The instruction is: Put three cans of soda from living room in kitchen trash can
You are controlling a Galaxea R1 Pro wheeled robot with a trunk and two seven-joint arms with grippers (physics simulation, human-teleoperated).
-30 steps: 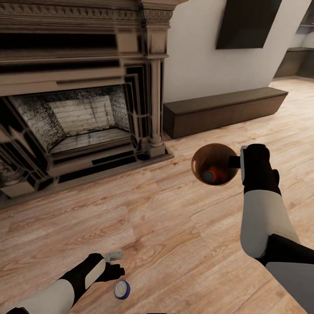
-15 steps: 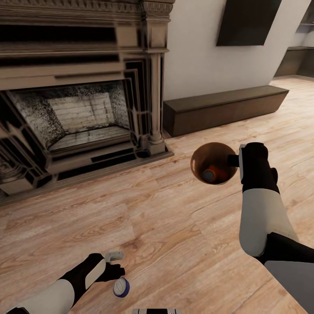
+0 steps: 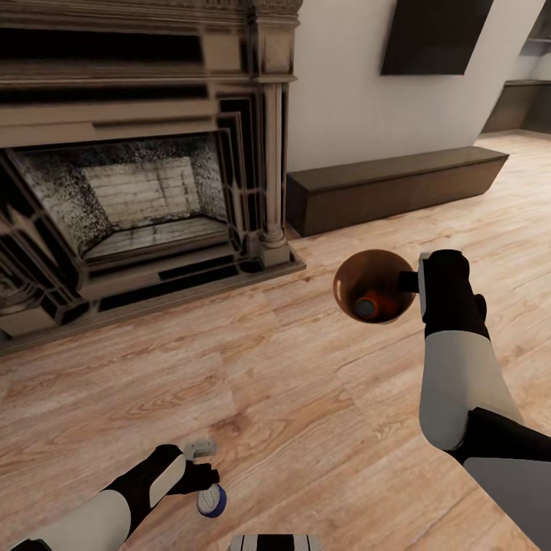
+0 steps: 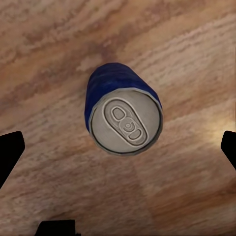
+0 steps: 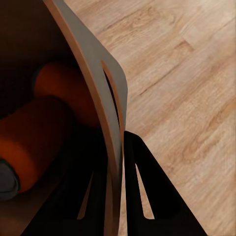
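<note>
2 orange cans (image 5: 44,128) in bin (image 3: 348,269), R tool (image 5: 118,162) clamping rim; 1 blue can (image 4: 120,115) under spread L tool (image 4: 118,152).

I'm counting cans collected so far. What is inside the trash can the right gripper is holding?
Inside the trash can, orange cans show: one grey top in the head view, two orange bodies in the right wrist view. The bin's wall hides the rest of its inside. The blue can stands on the floor.

A dark fireplace (image 3: 145,191) with carved columns fills the head view from 9 to 12 o'clock, its pale brick firebox (image 3: 141,195) open. A low dark bench (image 3: 394,187) runs along the white wall (image 3: 344,99) at 1 o'clock. A black TV (image 3: 436,34) hangs above it. Light wood floor (image 3: 306,398) spreads below.
</note>
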